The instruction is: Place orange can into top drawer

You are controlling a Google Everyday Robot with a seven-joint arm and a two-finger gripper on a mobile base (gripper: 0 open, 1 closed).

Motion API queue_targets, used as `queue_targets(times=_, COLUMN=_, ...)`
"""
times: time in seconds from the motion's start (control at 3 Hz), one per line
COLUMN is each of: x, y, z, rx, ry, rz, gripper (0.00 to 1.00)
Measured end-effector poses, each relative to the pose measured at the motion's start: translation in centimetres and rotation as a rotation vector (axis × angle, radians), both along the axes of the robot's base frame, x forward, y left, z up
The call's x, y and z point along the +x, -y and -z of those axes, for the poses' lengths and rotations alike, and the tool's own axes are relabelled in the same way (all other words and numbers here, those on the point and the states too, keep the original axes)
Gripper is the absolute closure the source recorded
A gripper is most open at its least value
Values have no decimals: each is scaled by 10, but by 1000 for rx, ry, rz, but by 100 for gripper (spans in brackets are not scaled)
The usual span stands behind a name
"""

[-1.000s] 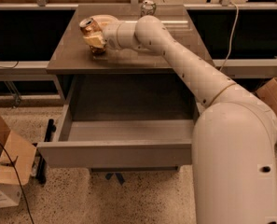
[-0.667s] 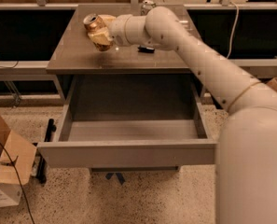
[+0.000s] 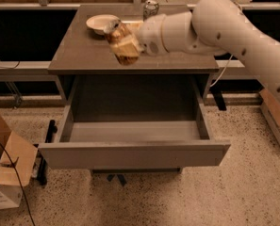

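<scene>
The orange can is shiny orange-copper with a silver top. It hangs tilted in my gripper, a little above the grey table near its front edge. The gripper is shut on the can, and my white arm reaches in from the right. The top drawer is pulled wide open below the tabletop. Its grey inside shows nothing in it. The can is over the tabletop, behind the drawer's opening.
A white bowl sits at the back left of the table. A silver-and-green can stands at the back middle. A cardboard box is on the floor at left, and another box at right.
My gripper has carried the orange can to the right and toward the table's front edge. The white bowl behind it now shows. The drawer stays open.
</scene>
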State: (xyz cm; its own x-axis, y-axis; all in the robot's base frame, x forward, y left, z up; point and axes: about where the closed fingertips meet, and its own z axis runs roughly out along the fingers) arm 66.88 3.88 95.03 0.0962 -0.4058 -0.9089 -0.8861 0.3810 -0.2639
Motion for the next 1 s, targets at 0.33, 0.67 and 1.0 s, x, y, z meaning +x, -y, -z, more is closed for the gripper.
queue_targets(times=0.33, x=-51, y=16, z=22, rx=-13, ry=-37, rz=-90, gripper=100)
queue_targets(times=0.67, x=-75, y=13, z=63, rx=52, ry=-37, rz=-174, gripper=100)
queue_targets(times=1.0, x=-75, y=12, z=60, rx=45, ry=-37, rz=-171, gripper=100)
